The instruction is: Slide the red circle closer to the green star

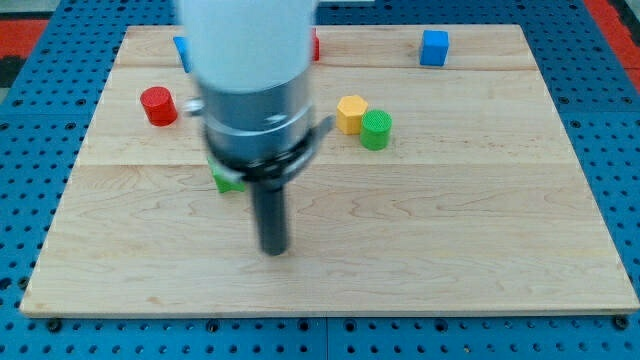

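Rod's end, my tip (273, 250), below green block (228, 181)

On the tabletop (450, 260), the circle (158, 106) lies upper left; the star (227, 181) sits lower right of it, left of my tip (273, 250). Two blocks touch at upper centre.

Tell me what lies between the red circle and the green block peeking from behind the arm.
No block shows between the red circle and the green block. My tip sits lower right of both; the arm hides some board.
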